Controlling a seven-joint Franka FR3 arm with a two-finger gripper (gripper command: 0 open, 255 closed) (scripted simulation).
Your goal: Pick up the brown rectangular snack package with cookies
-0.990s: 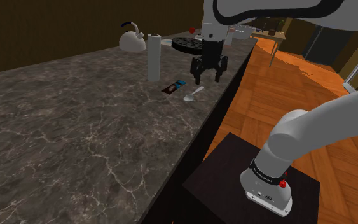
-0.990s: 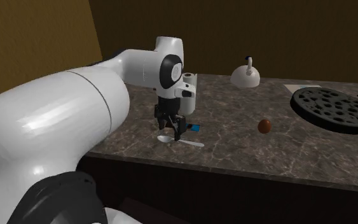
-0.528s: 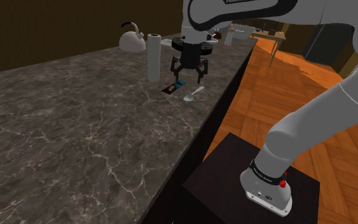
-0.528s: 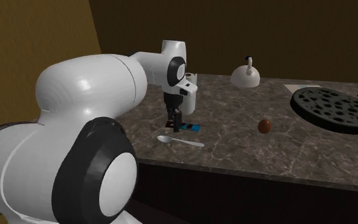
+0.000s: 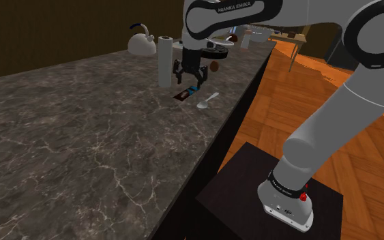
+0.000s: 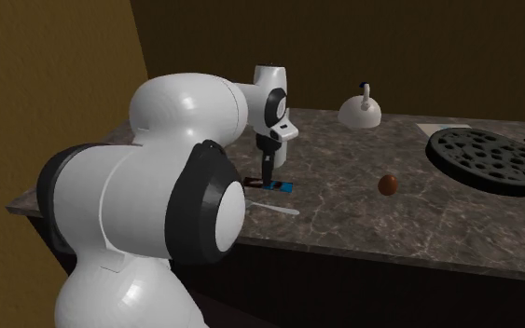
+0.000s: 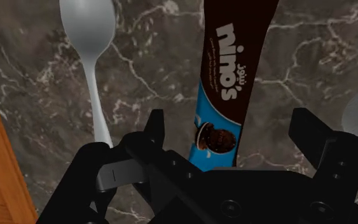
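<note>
The snack package [image 7: 233, 70] is a long brown wrapper with white lettering and a blue end showing a cookie. It lies flat on the dark marble counter [image 5: 101, 136]. My gripper [image 7: 232, 126] hovers open just above it, one black finger on each side of the blue end, touching nothing. From the shoulder view the gripper [image 5: 189, 82] hangs directly over the package [image 5: 187, 94]. In the second exterior view the gripper [image 6: 266, 177] points straight down at the package [image 6: 280, 187].
A silver spoon [image 5: 208, 101] lies beside the package, toward the counter's edge. A tall white cylinder [image 5: 165, 61] stands just behind the gripper. Farther along are a white kettle [image 6: 361, 110], a small brown egg-shaped object [image 6: 389, 184] and a black perforated disc [image 6: 489, 160].
The gripper has swung from above the spoon near the counter edge toward the shoulder view's left, ending over the package. The hand has also turned about its axis.
</note>
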